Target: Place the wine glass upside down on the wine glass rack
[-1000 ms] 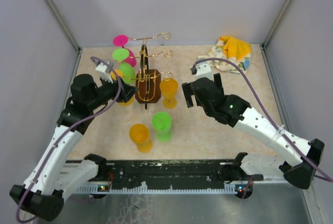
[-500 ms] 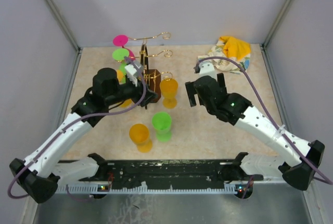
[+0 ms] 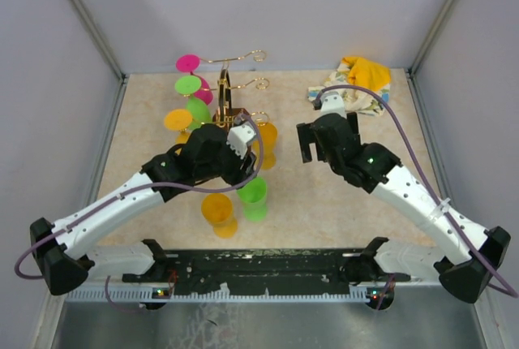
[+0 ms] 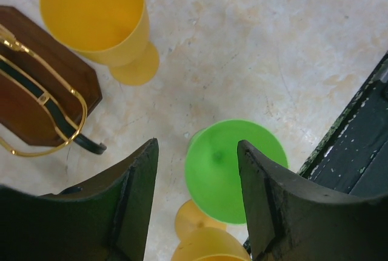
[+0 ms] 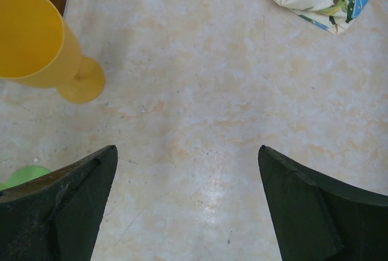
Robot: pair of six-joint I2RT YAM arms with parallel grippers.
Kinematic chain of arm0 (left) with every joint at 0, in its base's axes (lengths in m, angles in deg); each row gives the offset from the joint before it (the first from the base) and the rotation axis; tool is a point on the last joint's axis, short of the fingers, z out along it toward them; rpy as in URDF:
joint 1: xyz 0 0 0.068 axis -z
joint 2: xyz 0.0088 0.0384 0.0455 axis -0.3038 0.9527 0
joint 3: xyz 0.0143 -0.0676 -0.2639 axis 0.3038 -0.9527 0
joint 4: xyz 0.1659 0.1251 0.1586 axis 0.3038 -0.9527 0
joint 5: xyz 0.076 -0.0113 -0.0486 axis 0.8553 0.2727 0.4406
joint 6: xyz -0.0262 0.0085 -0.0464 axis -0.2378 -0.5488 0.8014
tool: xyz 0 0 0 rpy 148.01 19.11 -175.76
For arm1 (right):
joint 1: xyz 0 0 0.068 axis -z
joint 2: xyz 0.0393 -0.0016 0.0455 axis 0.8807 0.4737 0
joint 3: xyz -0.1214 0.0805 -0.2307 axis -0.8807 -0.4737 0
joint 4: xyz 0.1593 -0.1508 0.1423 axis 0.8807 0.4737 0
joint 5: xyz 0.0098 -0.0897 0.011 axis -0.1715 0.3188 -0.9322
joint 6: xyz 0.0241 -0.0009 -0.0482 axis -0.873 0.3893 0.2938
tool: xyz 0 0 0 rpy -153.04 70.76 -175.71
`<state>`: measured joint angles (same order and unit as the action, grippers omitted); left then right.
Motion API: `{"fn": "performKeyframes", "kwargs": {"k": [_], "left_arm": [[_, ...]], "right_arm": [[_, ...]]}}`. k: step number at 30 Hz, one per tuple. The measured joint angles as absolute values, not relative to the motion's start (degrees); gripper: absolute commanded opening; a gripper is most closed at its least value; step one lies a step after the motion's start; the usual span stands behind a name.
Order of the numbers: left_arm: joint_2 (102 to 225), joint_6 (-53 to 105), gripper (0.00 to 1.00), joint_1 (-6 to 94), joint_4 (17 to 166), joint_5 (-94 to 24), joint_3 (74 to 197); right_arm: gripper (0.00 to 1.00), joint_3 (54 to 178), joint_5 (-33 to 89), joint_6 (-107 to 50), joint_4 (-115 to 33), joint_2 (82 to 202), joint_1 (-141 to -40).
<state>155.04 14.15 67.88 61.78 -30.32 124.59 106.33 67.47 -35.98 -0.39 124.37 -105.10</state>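
top external view showed a mottled beige desk (image 3: 324,211) boxed in by grey walls (image 3: 284,8), with open surface at centre-right. the wine glass rack (image 3: 233,114) stood rear-left. the green wine glass (image 3: 253,193) stood upright toward the front edge, with the left pincer (image 4: 197,152) open and empty above it. the right pincer (image 5: 187,152) gaped wide over open desk.

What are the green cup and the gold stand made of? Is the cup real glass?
The green wine glass looks like plastic, not glass. You cannot see through it, and it has only a soft sheen. The wine glass rack stands on a dark brown block that looks like smooth varnished wood, though I can't be sure. Its gold wire is thin and shiny, so it is probably polished metal.
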Motion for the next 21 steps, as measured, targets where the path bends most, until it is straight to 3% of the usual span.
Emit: {"fn": "performKeyframes", "kwargs": {"k": [15, 21], "left_arm": [[158.4, 15.9, 0.59, 69.5, 56.2, -23.8, 124.6], [159.4, 16.8, 0.5, 69.5, 55.6, -23.3, 124.6]], "right_arm": [[0.99, 104.9, 66.9, -35.9, -0.4, 121.7, -103.9], [0.99, 104.8, 66.9, -35.9, -0.2, 121.7, -103.4]]}}
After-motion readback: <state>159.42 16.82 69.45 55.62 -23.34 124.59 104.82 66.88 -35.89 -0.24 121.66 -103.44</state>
